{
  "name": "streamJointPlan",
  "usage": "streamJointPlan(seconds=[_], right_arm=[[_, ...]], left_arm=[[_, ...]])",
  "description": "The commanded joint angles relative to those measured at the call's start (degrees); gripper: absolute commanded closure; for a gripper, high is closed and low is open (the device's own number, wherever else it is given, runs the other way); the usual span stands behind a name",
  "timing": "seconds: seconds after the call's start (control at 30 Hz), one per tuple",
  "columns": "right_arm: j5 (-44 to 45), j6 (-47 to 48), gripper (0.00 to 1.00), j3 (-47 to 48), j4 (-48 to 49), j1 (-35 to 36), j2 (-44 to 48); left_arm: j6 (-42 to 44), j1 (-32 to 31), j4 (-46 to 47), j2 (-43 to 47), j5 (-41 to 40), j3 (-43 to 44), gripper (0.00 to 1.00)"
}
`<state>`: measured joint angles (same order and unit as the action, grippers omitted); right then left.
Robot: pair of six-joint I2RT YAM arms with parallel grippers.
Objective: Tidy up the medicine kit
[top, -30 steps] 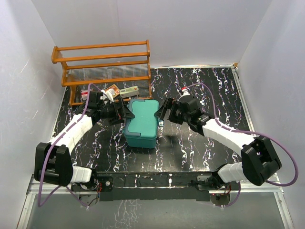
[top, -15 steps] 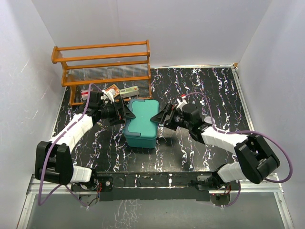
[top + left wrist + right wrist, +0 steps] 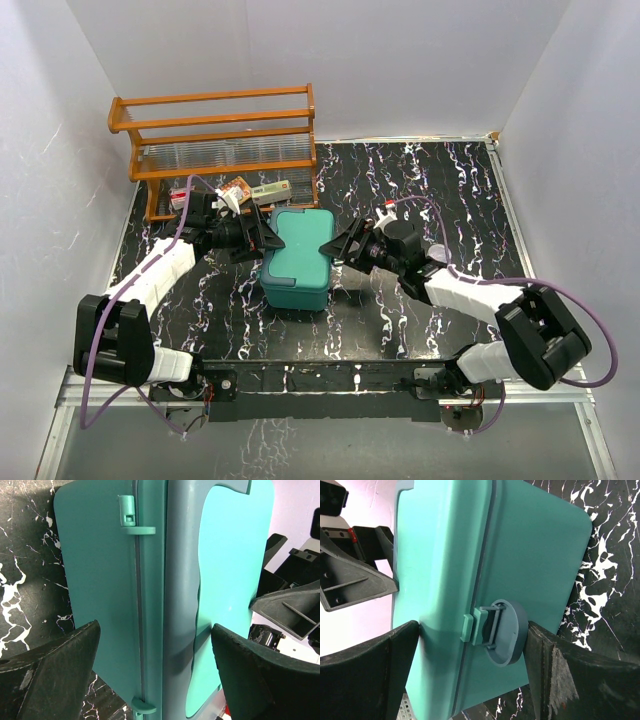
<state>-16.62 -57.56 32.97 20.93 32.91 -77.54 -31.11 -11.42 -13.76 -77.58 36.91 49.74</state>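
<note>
The medicine kit (image 3: 300,262) is a teal-green box with its lid down, standing mid-table. My left gripper (image 3: 262,238) is open at the kit's left side. In the left wrist view (image 3: 155,675) its jaws straddle the hinged edge of the kit (image 3: 100,580), near the hinge (image 3: 131,517). My right gripper (image 3: 337,247) is open at the kit's right side. In the right wrist view (image 3: 472,670) its jaws straddle the kit (image 3: 535,545) around the latch (image 3: 487,625); one finger is close to the round latch recess, the other is against the lid.
A brown wooden slatted rack (image 3: 215,130) stands at the back left. Small medicine cartons (image 3: 270,188) lie under it, just behind the kit. White walls close in the left, back and right of the black marbled table (image 3: 440,190).
My right gripper has come in closer to the kit's latch side. The left gripper and the kit have not moved.
</note>
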Motion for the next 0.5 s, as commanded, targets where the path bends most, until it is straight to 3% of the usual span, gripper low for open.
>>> streamJointPlan(seconds=[0.0, 0.47], right_arm=[[4.94, 2.55, 0.21, 3.56, -5.17, 0.38, 3.55], [3.89, 4.12, 0.43, 7.53, -10.08, 1.34, 4.74]], left_arm=[[0.66, 0.13, -1.62, -0.55, 0.04, -0.62, 0.10], [0.98, 0.09, -1.88, -1.16, -0.34, -0.82, 0.10]])
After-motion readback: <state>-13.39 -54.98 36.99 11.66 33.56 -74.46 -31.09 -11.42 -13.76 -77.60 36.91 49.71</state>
